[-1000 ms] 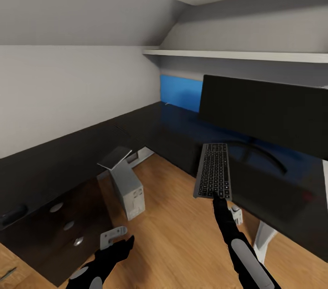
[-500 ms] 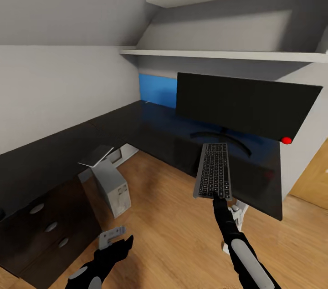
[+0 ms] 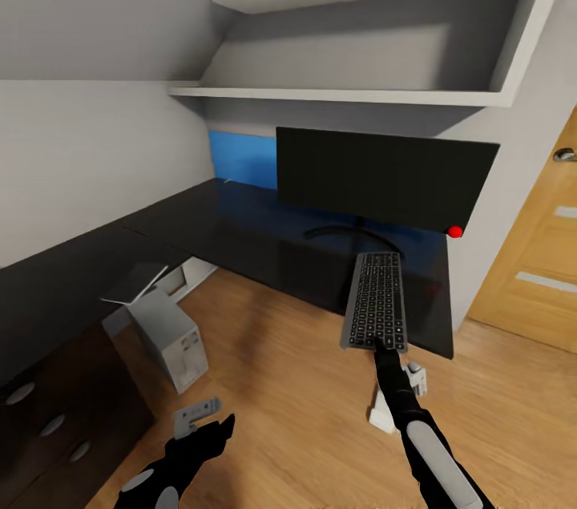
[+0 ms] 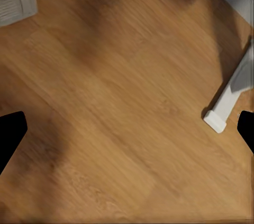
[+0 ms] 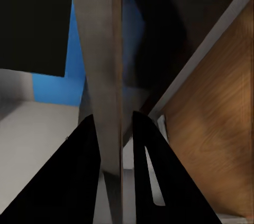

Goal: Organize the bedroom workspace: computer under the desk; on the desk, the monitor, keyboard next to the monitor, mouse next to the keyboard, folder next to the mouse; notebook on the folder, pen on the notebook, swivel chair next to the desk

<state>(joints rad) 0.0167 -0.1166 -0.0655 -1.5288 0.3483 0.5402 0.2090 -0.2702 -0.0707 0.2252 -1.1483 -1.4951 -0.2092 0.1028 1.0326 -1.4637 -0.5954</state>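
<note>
Gripping the keyboard point(image 3: 375, 300) by its near edge, the right hand point(image 3: 388, 348) holds it above the desk point(image 3: 240, 224) edge, before the monitor point(image 3: 383, 176). The left hand point(image 4: 127, 134) hangs spread wide over the wooden floor point(image 3: 296, 405). The computer point(image 3: 167, 337) sits under the desk.

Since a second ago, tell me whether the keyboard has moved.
Yes. In the right claw, the keyboard shifted rightward along the desk, from the monitor's left edge to its stand.
</note>
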